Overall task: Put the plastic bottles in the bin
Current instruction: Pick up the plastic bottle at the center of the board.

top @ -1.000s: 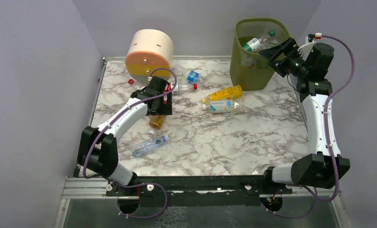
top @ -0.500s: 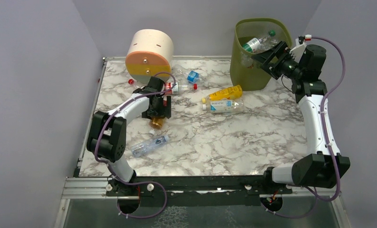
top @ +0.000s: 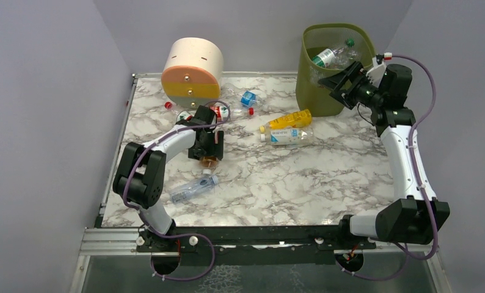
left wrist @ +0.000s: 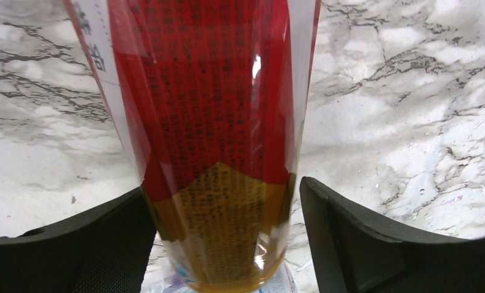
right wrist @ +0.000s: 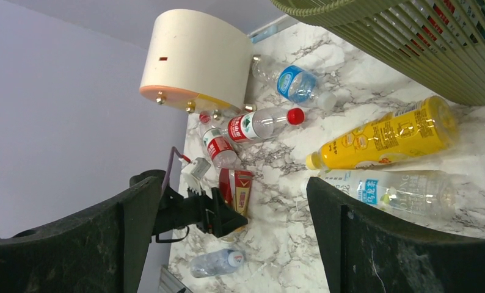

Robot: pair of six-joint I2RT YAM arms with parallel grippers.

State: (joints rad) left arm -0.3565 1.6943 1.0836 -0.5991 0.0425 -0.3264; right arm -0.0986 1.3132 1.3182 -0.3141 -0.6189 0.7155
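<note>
An amber plastic bottle with a red label (left wrist: 209,91) lies on the marble table (top: 325,183) between the fingers of my left gripper (left wrist: 222,186). The left finger (left wrist: 105,238) touches it; a narrow gap separates it from the right finger (left wrist: 350,232). From above, the left gripper (top: 208,146) covers most of this bottle (top: 208,161). My right gripper (top: 344,85) hangs open and empty beside the olive-green bin (top: 316,91), which holds bottles (top: 328,57). A yellow bottle (top: 287,120) and a clear blue-labelled one (top: 286,136) lie mid-table; another clear one (top: 193,188) lies nearer the front.
A cream-orange round drawer box (top: 192,70) stands at the back left, with red-labelled bottles (top: 225,112) and a blue-labelled one (top: 247,98) beside it. Grey walls close in on three sides. The bin's ribbed wall (right wrist: 411,43) is close above the right wrist camera.
The left gripper's jaws have narrowed around the amber bottle and shifted slightly toward the front. The right gripper has drawn down and left, away from the bin's rim.
</note>
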